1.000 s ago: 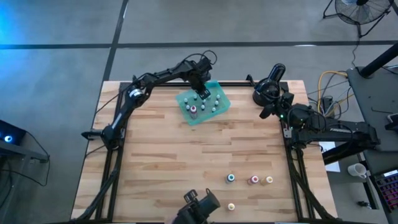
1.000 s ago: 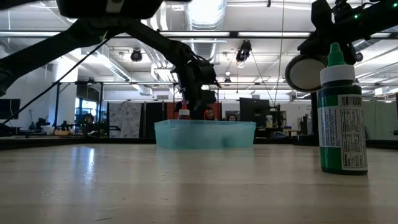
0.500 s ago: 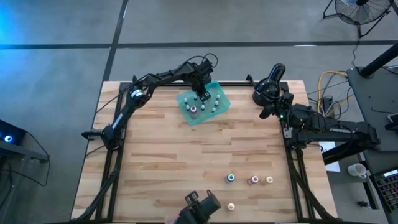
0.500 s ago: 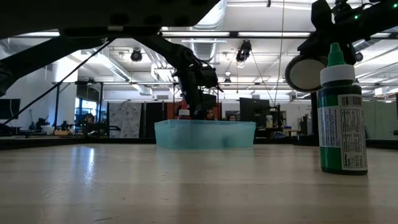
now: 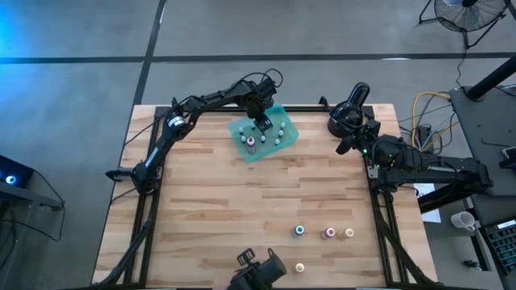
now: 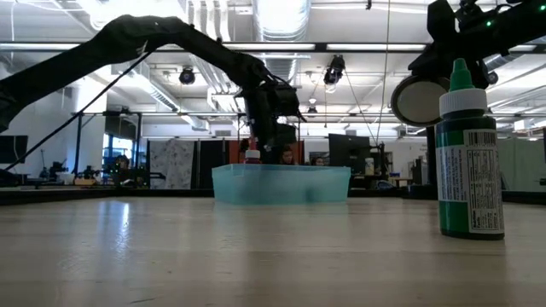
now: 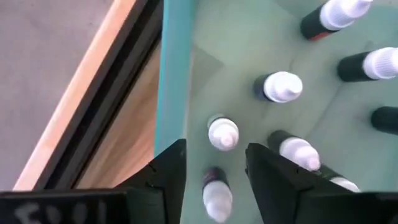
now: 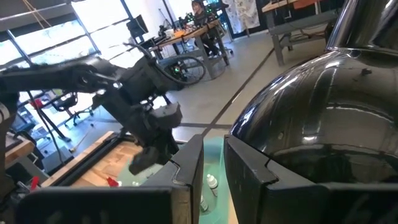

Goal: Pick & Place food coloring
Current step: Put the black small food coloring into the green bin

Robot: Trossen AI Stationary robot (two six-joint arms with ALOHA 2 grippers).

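now my left gripper [image 7: 214, 171] hangs over the teal tray [image 7: 174, 81], fingers parted around a white-capped food coloring bottle [image 7: 217, 194] standing between them, set upright there. right gripper [image 8: 213, 163] waits slightly open, empty.

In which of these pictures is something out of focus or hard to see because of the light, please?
Low view: the near green bottle is large and a little soft, and the left arm is a dark shape against bright ceiling lamps. Left wrist view: the left claw and the white-capped bottles in the teal tray look blurred. High view: blue glare at the left edge.
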